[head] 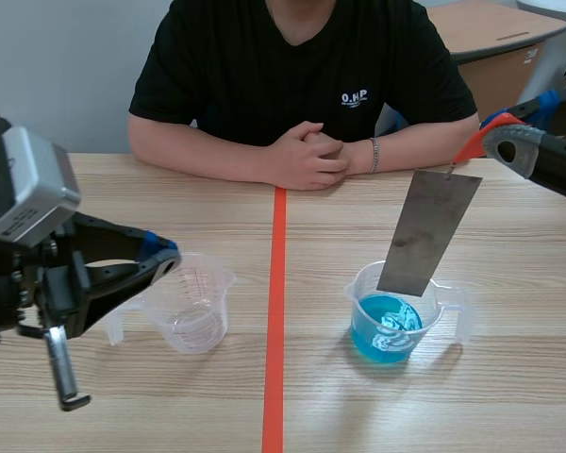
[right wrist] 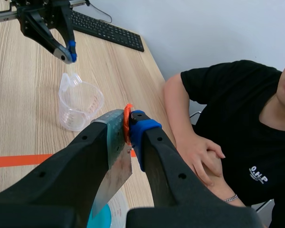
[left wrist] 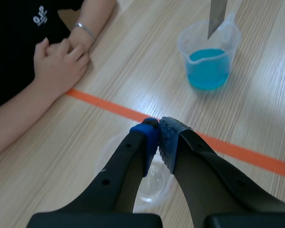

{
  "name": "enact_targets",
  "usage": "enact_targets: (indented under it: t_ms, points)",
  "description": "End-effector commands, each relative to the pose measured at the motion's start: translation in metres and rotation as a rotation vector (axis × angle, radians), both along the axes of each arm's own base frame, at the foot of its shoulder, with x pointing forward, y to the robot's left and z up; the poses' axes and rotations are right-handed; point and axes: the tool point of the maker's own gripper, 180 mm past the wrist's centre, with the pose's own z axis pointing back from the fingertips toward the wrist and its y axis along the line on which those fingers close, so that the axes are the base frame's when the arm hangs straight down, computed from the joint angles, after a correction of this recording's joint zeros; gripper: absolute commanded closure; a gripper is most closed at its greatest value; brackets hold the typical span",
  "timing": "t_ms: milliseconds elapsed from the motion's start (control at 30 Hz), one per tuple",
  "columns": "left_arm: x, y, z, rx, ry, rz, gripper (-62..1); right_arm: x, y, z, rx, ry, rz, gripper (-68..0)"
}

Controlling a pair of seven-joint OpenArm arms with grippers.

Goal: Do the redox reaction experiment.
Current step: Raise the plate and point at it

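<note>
Redox set-up in place, immersion apparently not yet done.
The left pincer (head: 163, 252), tips pressed together on nothing, hangs just over the empty measuring cup (head: 194, 310). The right pincer (right wrist: 128, 124) clamps the metal plate (head: 428, 232) by its top, and the plate's lower end sits inside the rim of the blue-solution cup (head: 391, 330) beneath. Whether the plate touches the liquid is unclear.

Wood table (head: 509, 396) — clear beaker (head: 196, 311), beaker w/ blue liquid (head: 387, 330), person's hands (head: 307, 156)

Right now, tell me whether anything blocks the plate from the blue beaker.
Nothing visible does. The plate hangs from the right gripper, its lower end at the open mouth of the beaker.
</note>
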Motion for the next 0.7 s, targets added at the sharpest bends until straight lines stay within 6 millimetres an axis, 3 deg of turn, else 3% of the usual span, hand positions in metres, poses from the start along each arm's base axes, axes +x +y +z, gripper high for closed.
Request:
enact_targets:
  t_ms: [0, 200, 667]
  points:
    - [0.003, -0.011, 0.011, -0.049, -0.020, -0.004, -4.1, 0.003, 0.000, 0.015, 0.017, -0.045, 0.009, -1.5]
    - [0.008, -0.046, 0.014, -0.091, -0.021, -0.043, -4.1, 0.003, 0.000, 0.015, 0.017, -0.045, 0.009, -1.5]
    - [0.034, -0.096, -0.023, -0.102, 0.029, -0.033, -4.1, 0.003, 0.000, 0.015, 0.017, -0.045, 0.010, -1.5]
